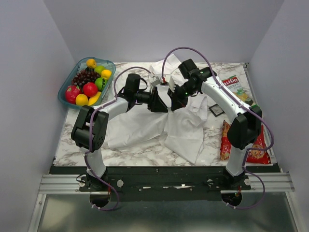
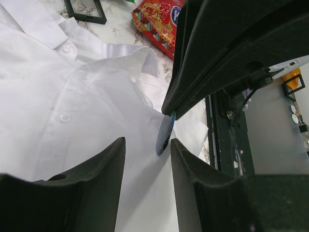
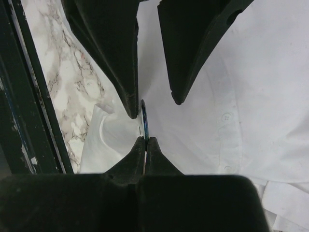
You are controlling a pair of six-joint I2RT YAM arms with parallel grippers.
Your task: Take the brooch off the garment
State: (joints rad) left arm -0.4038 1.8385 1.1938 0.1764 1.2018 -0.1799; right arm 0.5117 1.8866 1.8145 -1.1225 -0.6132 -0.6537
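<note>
The white shirt lies spread on the marble table, also in the left wrist view and the right wrist view. The brooch is a small dark-blue disc seen edge-on, standing up off the cloth. My right gripper is shut on its upper edge; in the top view the gripper points down at the shirt's middle. My left gripper is open, and the brooch sits at its fingertips, close to one finger. The brooch is hidden in the top view, where the left gripper faces the right.
A bowl of fruit stands at the back left. Snack bags and a red bag lie at the right. A small black square frame lies beside the shirt, also seen in the left wrist view.
</note>
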